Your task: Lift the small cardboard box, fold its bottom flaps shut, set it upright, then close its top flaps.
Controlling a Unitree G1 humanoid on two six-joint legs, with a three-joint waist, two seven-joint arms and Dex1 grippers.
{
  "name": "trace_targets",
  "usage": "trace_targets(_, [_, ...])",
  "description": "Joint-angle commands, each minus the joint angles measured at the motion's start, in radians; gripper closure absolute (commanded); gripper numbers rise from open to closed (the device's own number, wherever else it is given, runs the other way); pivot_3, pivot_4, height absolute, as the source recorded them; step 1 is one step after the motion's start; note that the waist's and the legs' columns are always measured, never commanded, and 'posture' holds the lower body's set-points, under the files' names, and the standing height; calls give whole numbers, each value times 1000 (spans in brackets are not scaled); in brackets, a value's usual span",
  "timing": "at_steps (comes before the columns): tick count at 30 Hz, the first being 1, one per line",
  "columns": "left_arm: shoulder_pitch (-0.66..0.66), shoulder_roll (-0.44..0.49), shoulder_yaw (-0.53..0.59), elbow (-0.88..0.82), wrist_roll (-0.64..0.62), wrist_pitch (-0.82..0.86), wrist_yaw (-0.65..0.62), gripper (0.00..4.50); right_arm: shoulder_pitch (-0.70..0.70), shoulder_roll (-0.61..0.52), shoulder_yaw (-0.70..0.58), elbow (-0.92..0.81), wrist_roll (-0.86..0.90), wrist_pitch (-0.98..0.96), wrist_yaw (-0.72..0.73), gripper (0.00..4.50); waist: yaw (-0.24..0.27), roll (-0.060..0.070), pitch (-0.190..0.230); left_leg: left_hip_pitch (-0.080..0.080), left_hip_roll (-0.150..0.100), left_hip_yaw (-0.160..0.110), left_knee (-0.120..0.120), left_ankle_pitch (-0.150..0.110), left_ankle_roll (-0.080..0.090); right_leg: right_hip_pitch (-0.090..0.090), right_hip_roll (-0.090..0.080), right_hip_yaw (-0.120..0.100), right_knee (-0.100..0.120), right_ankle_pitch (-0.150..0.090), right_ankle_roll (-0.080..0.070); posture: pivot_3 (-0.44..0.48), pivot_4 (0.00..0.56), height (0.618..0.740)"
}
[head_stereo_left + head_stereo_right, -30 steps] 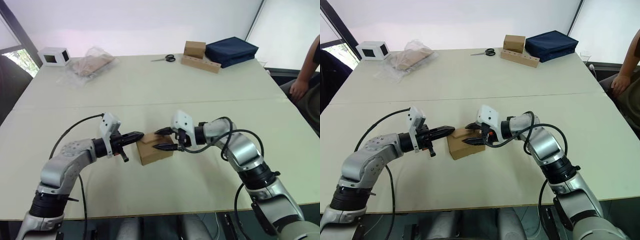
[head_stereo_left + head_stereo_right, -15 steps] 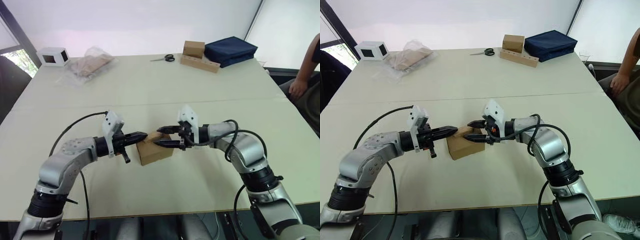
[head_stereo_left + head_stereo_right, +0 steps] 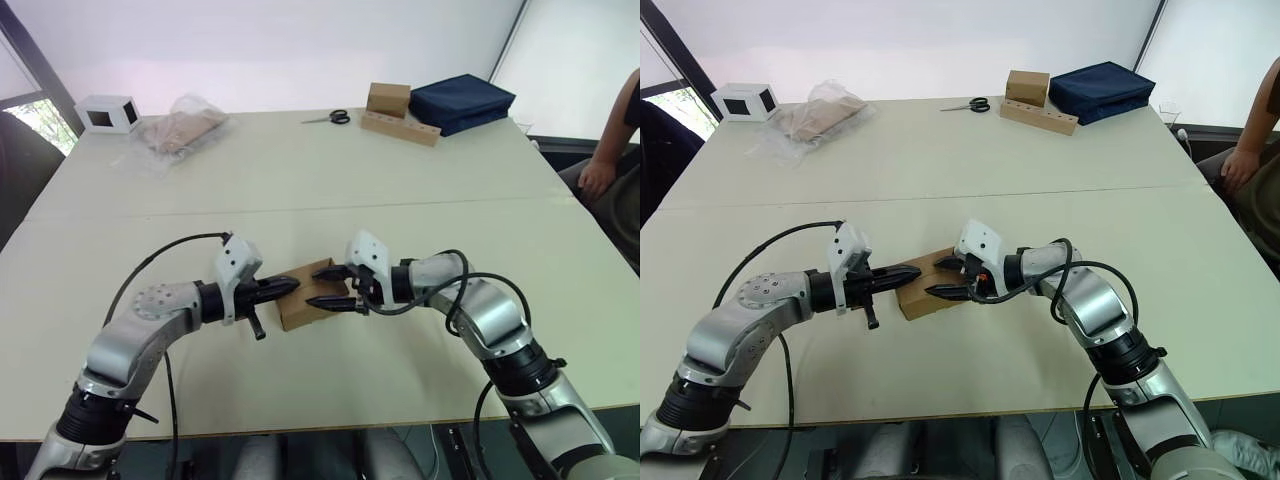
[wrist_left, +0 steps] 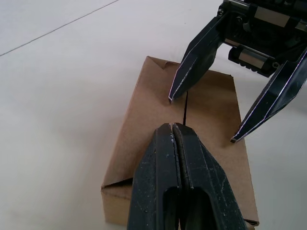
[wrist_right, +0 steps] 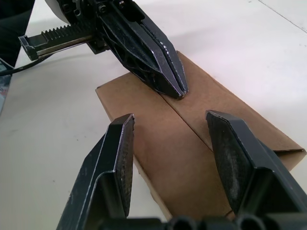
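Both claws shifted onto small cardboard box; flaps flat, seam centred.

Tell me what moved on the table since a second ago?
The left pincer, shut, slid forward over the box. The open right pincer shifted slightly, staying over it. The box stayed in place. Neither grabbed anything. The scissors stayed put.

My gripper, fingers pressed together, rests its tip on the box at the flap seam; the right gripper hovers spread opposite.
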Motion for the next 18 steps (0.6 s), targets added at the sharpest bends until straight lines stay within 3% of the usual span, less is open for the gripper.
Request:
trace_targets(1, [17, 5, -35, 24, 28, 7, -6, 4500, 7, -6, 26, -5, -18, 22, -10, 2121, 0, 0, -1, 0, 0, 0, 0, 0, 0, 0, 0, 0, 0, 0, 0, 0, 150, 740])
trace_targets(10, [46, 19, -53, 39, 70, -25, -6, 4500, 15, -9, 20, 1, -23, 26, -32, 2121, 0, 2, -7, 4, 0, 0, 0, -1, 1, 4, 0, 0, -1, 0, 0, 0, 150, 740])
trace_targets(18, [93, -35, 90, -47, -27, -73, 37, 4500, 51, 26, -98, -47, 80, 16, -55, 2121, -1, 2, -7, 4, 0, 0, -1, -1, 1, 4, 0, 0, -1, 0, 0, 0, 150, 740])
